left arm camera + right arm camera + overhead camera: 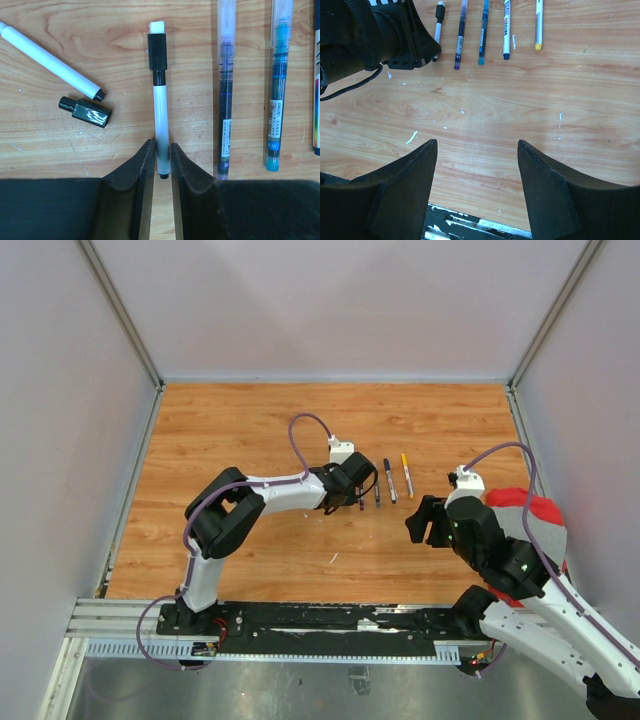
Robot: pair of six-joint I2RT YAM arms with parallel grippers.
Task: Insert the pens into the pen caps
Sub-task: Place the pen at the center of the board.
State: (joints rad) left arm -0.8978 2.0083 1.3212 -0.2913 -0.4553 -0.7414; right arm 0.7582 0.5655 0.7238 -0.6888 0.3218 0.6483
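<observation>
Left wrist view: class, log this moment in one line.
left end effector straddling capped grey pen | right end effector open, empty | black cap loose beside white pen

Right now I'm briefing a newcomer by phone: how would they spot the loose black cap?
On the wooden table, find the left end effector straddling a grey-white pen. Left of that pen in the wrist view lies a slanted white pen; the cap sits by its dark tip, the only short glossy black piece on no pen.
</observation>
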